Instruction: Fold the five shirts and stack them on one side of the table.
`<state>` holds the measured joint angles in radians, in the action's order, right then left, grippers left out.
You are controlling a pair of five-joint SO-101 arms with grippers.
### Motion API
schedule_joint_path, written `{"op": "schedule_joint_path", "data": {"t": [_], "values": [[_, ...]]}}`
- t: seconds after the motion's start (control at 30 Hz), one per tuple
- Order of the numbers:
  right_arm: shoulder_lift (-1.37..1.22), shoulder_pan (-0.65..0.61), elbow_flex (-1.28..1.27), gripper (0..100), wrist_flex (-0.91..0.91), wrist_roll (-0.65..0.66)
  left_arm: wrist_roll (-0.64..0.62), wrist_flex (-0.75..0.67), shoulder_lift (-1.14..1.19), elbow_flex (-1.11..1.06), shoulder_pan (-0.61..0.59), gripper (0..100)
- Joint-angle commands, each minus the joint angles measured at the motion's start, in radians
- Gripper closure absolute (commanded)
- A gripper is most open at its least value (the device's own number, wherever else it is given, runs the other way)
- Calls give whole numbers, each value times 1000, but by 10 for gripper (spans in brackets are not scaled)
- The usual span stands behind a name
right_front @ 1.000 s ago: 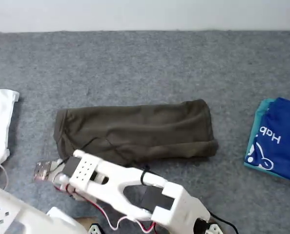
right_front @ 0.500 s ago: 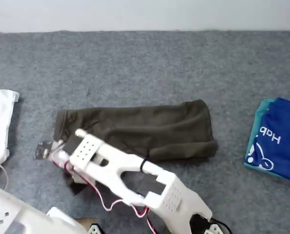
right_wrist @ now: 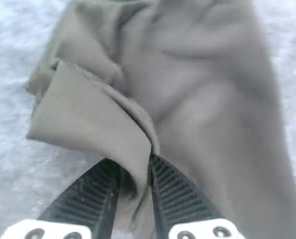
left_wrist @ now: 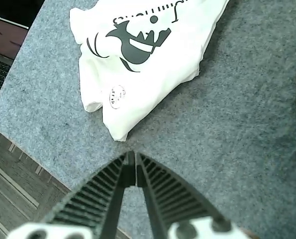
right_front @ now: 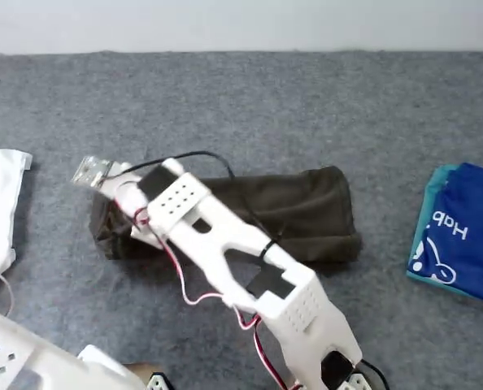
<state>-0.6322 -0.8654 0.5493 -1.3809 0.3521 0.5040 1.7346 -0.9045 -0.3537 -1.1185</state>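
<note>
My right gripper [right_wrist: 136, 168] clamps the olive-green fabric shirt [right_front: 306, 213] at its left end (a doubled flap); its length runs rightward.

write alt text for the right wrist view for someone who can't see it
The right gripper is shut on a folded edge of the olive shirt, with the cloth pinched into a ridge. The rest of the shirt lies rumpled on the grey table cover.

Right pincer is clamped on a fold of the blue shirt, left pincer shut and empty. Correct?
Not blue: the right wrist view shows the right pincer gripping the olive shirt. The left pincer is shut and empty.
</note>
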Motion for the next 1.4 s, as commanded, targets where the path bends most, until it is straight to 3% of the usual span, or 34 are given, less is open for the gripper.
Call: {"op": "schedule_joint_path", "data": {"t": [0.0,0.07,0.17,0.37,0.6,0.83,1.03,1.2,1.37], "values": [[-15,51,49,750,30,3,12,11,-6,2,0,985],[-41,73,49,653,42,2,12,11,-6,2,0,985],[-54,110,72,664,48,-28,12,12,-6,2,0,985],[-58,122,281,761,-131,-32,12,14,-6,2,0,985],[-61,30,428,996,-237,-34,9,14,-6,1,0,985],[-179,-42,400,973,-62,-26,8,15,-6,1,0,985],[-302,136,400,973,130,-29,8,15,-6,1,-2,985],[-329,188,400,973,21,-32,8,15,-6,-1,0,985],[-268,101,485,973,-97,-34,9,3,-6,-56,0,985]]}}
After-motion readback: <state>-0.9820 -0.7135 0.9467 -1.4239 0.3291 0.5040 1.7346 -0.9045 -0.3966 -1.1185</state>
